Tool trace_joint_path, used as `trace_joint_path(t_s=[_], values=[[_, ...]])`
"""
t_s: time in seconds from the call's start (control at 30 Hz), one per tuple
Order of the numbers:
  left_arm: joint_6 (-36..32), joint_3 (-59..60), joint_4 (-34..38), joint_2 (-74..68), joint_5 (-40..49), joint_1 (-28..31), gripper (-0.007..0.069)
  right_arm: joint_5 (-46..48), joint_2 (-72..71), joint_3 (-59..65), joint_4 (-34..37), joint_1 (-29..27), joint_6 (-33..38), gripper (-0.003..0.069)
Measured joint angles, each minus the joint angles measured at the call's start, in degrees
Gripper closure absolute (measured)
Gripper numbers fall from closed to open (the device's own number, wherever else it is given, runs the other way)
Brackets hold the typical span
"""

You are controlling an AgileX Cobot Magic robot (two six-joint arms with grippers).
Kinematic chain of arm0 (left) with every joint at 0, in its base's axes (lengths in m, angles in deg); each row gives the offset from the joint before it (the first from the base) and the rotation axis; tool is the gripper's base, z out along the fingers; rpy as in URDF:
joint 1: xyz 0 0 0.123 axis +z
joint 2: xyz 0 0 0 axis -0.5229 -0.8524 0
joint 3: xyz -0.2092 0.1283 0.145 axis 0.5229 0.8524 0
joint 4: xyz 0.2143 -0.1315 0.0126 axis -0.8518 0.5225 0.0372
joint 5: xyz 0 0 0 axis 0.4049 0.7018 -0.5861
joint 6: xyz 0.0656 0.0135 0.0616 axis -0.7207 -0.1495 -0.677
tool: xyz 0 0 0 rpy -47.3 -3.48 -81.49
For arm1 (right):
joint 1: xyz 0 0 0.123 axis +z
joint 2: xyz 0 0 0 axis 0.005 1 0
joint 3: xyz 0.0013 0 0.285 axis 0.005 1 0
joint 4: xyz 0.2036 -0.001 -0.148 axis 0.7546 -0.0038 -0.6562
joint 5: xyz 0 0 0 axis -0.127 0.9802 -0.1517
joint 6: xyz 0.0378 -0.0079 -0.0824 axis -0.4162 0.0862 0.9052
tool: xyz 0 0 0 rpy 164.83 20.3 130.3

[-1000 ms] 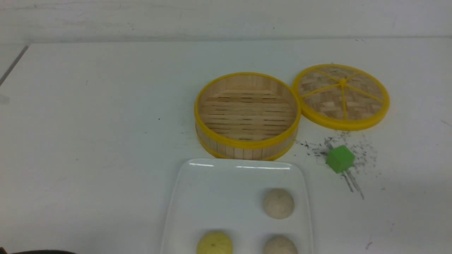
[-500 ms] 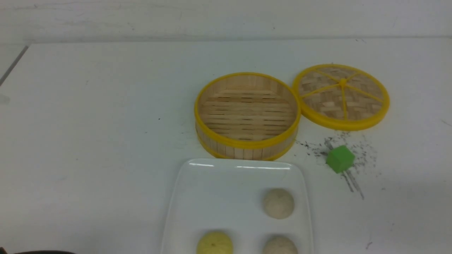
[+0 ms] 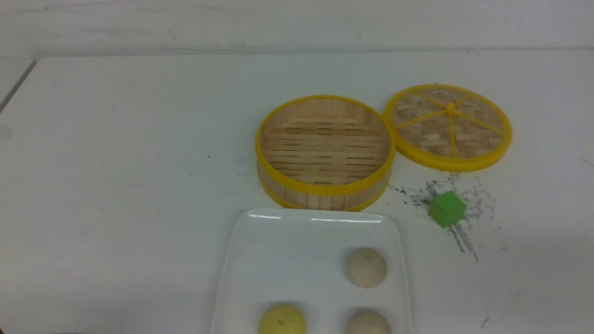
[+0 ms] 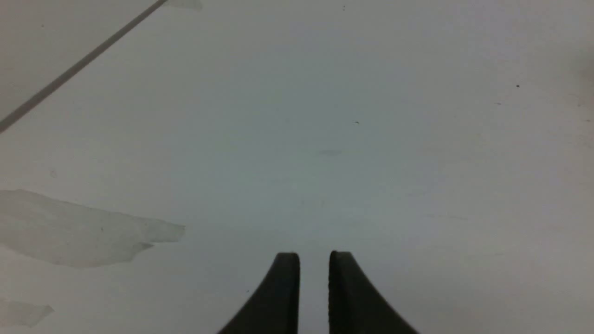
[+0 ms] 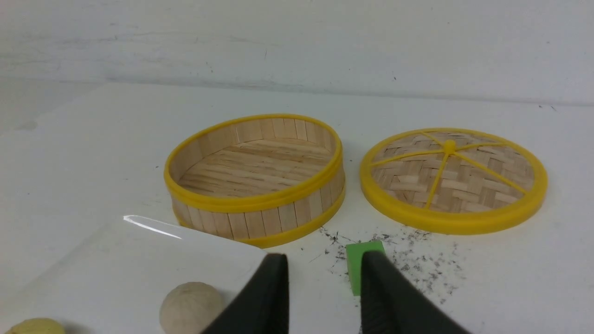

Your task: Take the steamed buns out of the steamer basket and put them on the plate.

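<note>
Three steamed buns [image 3: 365,267] on plate [image 3: 287,250], steamer basket [image 3: 325,190] bare; both jaws slightly spread, holding nothing.

Cut off by the front view's near edge: large glossy white rectangular plate [image 3: 287,260], pale yellow-green dome-shaped bun [image 3: 281,319], nearer off-white round bun [image 3: 367,323]. Neither end effector seen from the front. Small green cube [image 5: 359,260] partly hidden behind a black fingertip [image 5: 378,278] of the right end effector [image 5: 323,269]. Only the dark fingertips [image 4: 285,287] of the left end effector [image 4: 314,260] within frame. Too small to identify: dark specks [image 3: 413,195] on the white bench [image 3: 116,162].
</note>
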Motion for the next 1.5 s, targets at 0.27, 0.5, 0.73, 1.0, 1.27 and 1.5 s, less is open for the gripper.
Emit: trace_joint_path(t_s=[0.27,0.5,0.73,1.0,1.27,1.5], values=[[0.00,0.00,-0.48,0.00,0.13,0.00,0.0484,0.00,0.00,0.00,0.00,0.00,0.00,0.0417],[0.00,0.00,-0.60,0.00,0.13,0.00,0.0479,0.00,0.00,0.00,0.00,0.00,0.00,0.0417],[0.00,0.00,-0.65,0.00,0.19,0.00,0.0470,0.00,0.00,0.00,0.00,0.00,0.00,0.0417],[0.00,0.00,-0.65,0.00,0.18,0.00,0.0462,0.00,0.00,0.00,-0.06,0.00,0.00,0.0417],[0.00,0.00,-0.81,0.00,0.18,0.00,0.0454,0.67,0.00,0.00,-0.87,0.00,0.00,0.0417],[0.00,0.00,-0.86,0.00,0.18,0.00,0.0445,8.49,0.00,2.71,-0.01,0.00,-0.73,0.0417]])
